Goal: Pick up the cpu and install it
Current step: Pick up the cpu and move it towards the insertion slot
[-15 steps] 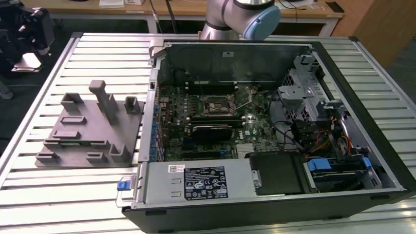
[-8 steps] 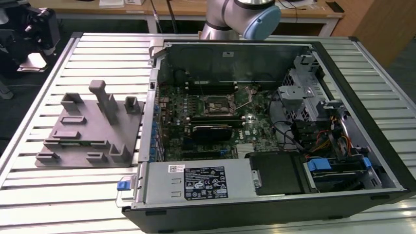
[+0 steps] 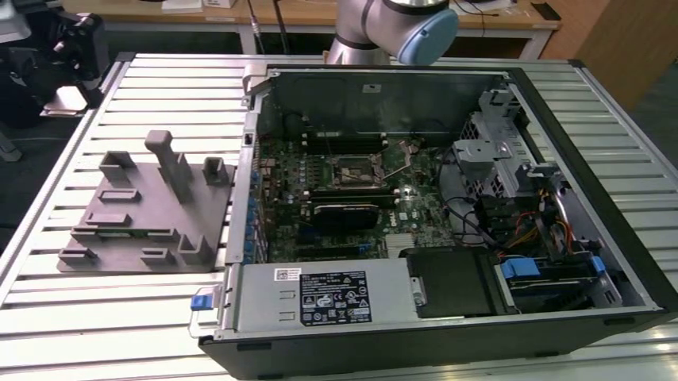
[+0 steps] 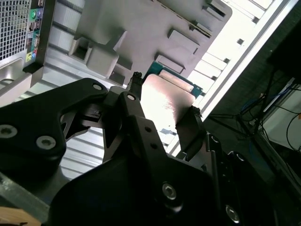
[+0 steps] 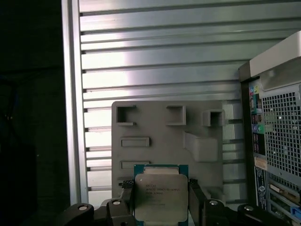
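On the exterior view's left you see the grey fixture (image 3: 138, 230) lying on the slatted bench (image 3: 159, 87). Beside it, toward the right, stands the open computer case (image 3: 371, 95). The black-framed socket (image 3: 355, 169) sits near the middle of its board, and the arm (image 3: 392, 24) rises behind the far wall.

In the first wrist view the claw (image 5: 160, 186) is closed on the cpu (image 5: 161, 200). Its fingers (image 5: 126, 194) press on two opposite edges, and the silver top stays free between them. The cpu is in the air, apart from the grey fixture that lies below it, and it is not in the socket.

I judge the cpu to be light, thin and stiff, so weight is not your problem. The metal top looks smooth, and a hold there would probably slip. The thin rim is the right place to hold, as the claw holds it now, with even pressure on both sides. The underside and the socket are probably delicate, so you should keep the cpu flat and avoid any knock or tilt.
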